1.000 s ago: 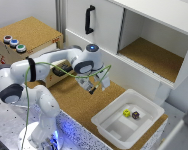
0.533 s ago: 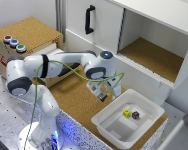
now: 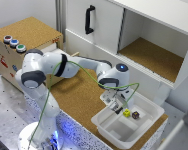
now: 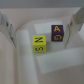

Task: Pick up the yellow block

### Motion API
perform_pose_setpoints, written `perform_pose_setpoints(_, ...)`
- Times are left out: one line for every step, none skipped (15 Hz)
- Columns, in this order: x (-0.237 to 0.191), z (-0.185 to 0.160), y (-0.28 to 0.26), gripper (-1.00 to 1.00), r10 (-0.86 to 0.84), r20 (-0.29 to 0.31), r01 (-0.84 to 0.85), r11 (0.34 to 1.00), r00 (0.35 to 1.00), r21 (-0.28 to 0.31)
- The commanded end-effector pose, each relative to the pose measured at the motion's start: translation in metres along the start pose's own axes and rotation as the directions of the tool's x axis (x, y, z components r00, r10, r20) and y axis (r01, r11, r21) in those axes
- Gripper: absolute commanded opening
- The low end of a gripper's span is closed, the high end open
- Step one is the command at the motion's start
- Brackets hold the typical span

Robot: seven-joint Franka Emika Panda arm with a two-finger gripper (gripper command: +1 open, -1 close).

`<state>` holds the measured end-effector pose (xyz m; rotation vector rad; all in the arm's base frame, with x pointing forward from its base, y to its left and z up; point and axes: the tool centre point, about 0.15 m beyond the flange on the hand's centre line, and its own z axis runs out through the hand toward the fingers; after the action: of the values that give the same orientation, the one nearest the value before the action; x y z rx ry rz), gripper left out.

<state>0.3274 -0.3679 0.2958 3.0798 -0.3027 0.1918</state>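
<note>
The yellow block is seen lying on the floor of the white tray, and the tray is used here as the landmark. 1 dark block is seen just beside the yellow block, also inside the tray, on the side toward the exterior view's right. In the wrist view the yellow block is marked with dark letters, and the dark block is marked with yellow letters; the 2 blocks are set corner to corner, very close or touching. The gripper is held above the tray, over its edge toward the exterior view's left, near the yellow block but not touching it. The 2 fingers are seen spread wide apart at the sides of the wrist view, and nothing is held between them. The tray is set on a brown cork board, next to a white cabinet with a black handle.
</note>
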Motion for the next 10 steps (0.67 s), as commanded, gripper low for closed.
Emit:
perform_pose_setpoints(0.043, 0.056, 0.013, 1.00, -0.034, 0.029, 0.031, 0.995, 0.999, 0.094)
perform_pose_setpoints(0.048, 0.062, 0.013, 1.00, -0.032, 0.017, 0.030, 0.995, 0.999, 0.094)
perform_pose_setpoints(0.052, 0.066, 0.013, 1.00, -0.026, 0.012, 0.024, 0.995, 1.000, 0.095)
perform_pose_setpoints(0.057, 0.072, 0.012, 1.00, -0.025, 0.008, 0.024, 0.996, 1.000, 0.090)
perform_pose_setpoints(0.061, 0.078, 0.010, 1.00, -0.032, 0.010, 0.031, 0.995, 0.999, 0.090)
perform_pose_setpoints(0.064, 0.084, 0.007, 1.00, -0.044, 0.014, 0.043, 0.996, 0.999, 0.081)
perform_pose_setpoints(0.067, 0.088, 0.005, 1.00, -0.051, 0.016, 0.050, 0.996, 0.999, 0.075)
perform_pose_setpoints(0.070, 0.091, 0.003, 1.00, -0.054, 0.010, 0.053, 0.996, 0.998, 0.070)
perform_pose_setpoints(0.073, 0.092, 0.001, 1.00, -0.052, 0.005, 0.051, 0.997, 0.999, 0.066)
perform_pose_setpoints(0.077, 0.094, 0.001, 1.00, -0.050, 0.005, 0.050, 0.997, 0.999, 0.060)
